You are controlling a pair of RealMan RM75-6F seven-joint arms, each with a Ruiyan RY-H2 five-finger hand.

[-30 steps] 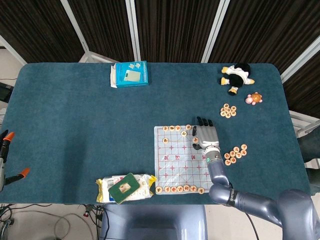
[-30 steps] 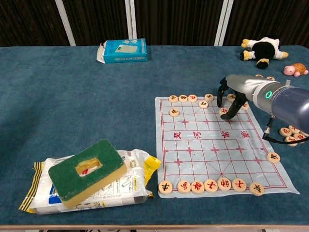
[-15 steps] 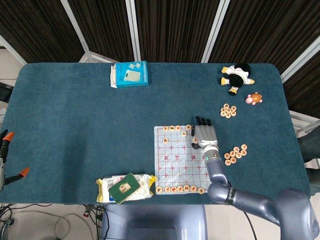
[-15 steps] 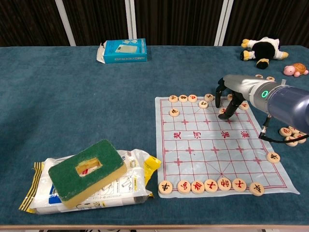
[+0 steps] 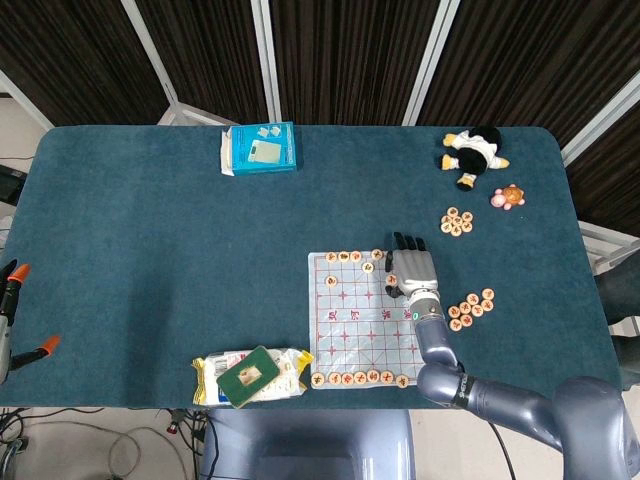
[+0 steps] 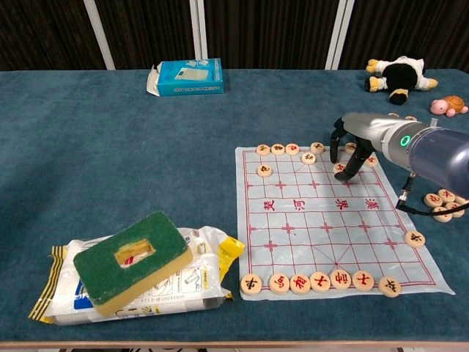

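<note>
Nearest the robot, a row of wooden chess pieces [image 6: 319, 281] lines the near edge of the chess mat [image 6: 293, 220], and off to the left a green sponge [image 6: 132, 259] lies on top of a packet of wipes [image 6: 187, 282]. A lone piece [image 6: 415, 238] sits at the mat's right edge.

Moving up the mat, here's the right hand [image 6: 346, 150], also seen from above [image 5: 411, 272], reaching in from the right over the far right corner. Its fingers [image 6: 350, 166] arch downward, tips coming down on a chess piece [image 6: 341, 169] lying on the mat just under them. Whether the piece is actually pinched or only touched, I can't tell; the fingers hide most of it. The left hand shows in neither view.

Just beyond, the far row of pieces [image 6: 285, 149] runs along the mat's far edge, with one piece [image 6: 264, 171] a step inside it on the left. A cluster of spare pieces [image 5: 471, 307] rests on the blue surface [image 6: 110, 147] right of the arm, another cluster [image 5: 457, 221] further back.

Far side: a blue box [image 6: 187, 77] on the left, a plush penguin [image 6: 399, 76] and a small toy turtle [image 6: 448, 106] on the right.
</note>
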